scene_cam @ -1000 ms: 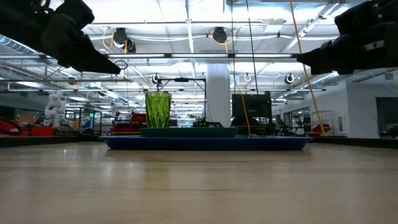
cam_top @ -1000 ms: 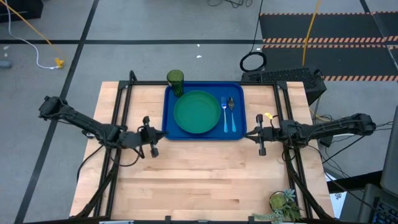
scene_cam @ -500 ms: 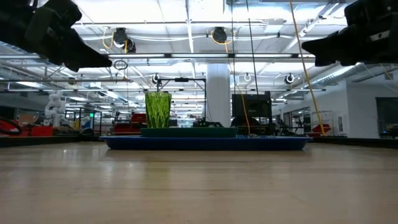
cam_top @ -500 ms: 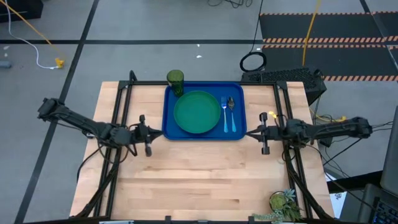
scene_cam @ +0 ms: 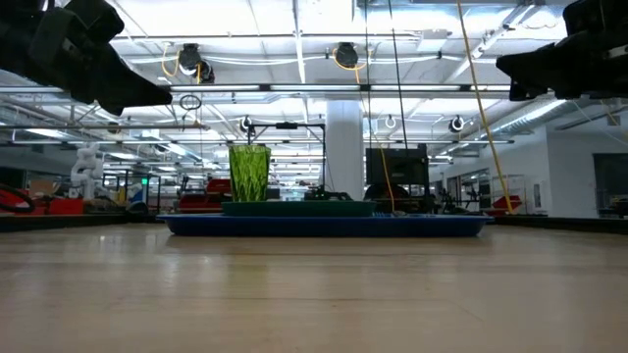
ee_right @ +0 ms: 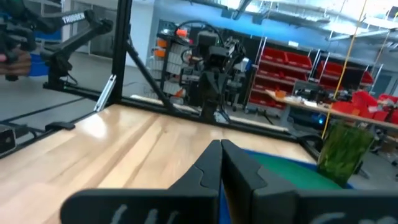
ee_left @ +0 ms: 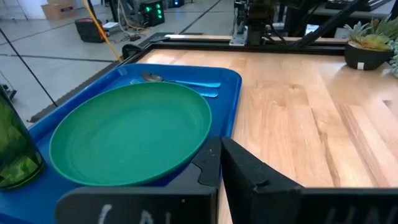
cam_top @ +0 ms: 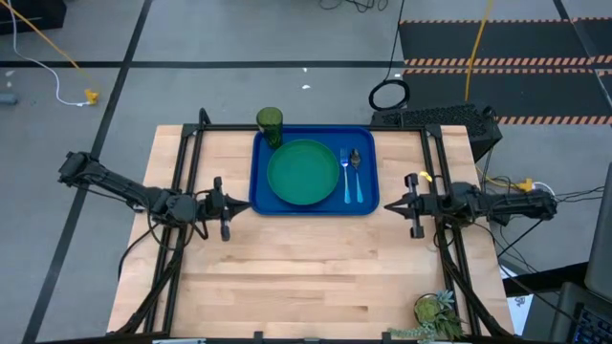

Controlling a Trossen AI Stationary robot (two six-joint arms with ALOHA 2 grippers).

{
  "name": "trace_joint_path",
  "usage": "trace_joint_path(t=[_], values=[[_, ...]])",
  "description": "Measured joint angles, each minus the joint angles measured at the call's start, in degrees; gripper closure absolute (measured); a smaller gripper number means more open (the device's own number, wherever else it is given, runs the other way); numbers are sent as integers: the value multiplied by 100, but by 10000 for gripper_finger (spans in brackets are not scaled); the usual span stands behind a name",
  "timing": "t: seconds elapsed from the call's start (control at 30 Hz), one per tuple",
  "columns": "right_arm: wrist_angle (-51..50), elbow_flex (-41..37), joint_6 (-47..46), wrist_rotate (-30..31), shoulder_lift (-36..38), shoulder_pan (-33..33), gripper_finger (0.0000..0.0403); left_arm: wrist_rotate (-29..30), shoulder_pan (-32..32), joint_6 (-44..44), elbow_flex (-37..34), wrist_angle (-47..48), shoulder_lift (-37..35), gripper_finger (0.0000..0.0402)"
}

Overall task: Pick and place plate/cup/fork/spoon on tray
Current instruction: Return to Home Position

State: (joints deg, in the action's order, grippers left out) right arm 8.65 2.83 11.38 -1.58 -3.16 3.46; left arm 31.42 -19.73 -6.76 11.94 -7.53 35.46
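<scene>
The blue tray (cam_top: 368, 201) lies at the table's far middle. On it the green plate (cam_top: 303, 173) lies flat, the cup (cam_top: 271, 122) stands upright in the tray's far left corner, and the fork (cam_top: 345, 177) and spoon (cam_top: 356, 175) lie side by side right of the plate. My left gripper (cam_top: 241, 203) is shut and empty just left of the tray, above the table. My right gripper (cam_top: 390, 206) is shut and empty just right of the tray. The left wrist view shows the plate (ee_left: 130, 132), the cup (ee_left: 13, 149) and the tray (ee_left: 221, 93).
A potted plant (cam_top: 435, 313) stands at the table's near right corner. A black frame (cam_top: 191, 153) runs along the table's left, far and right sides. Bare wood (cam_top: 306, 268) fills the near half of the table.
My left gripper has hardly moved and is still just left of the tray. My right gripper has drawn back toward the table's right edge, away from the tray. Both stay shut. The things on the tray have not moved.
</scene>
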Motion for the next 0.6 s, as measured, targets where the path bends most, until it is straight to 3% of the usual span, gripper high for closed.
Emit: trace_joint_path(t=[0.1, 0.6], values=[[-462, 0, -55, 0, 314, 0, 403, 0, 0, 0, 0, 0, 0, 396], [-976, 13, -320, -120, 306, -2, 403, 0, 0, -91, 0, 12, 2, 379]])
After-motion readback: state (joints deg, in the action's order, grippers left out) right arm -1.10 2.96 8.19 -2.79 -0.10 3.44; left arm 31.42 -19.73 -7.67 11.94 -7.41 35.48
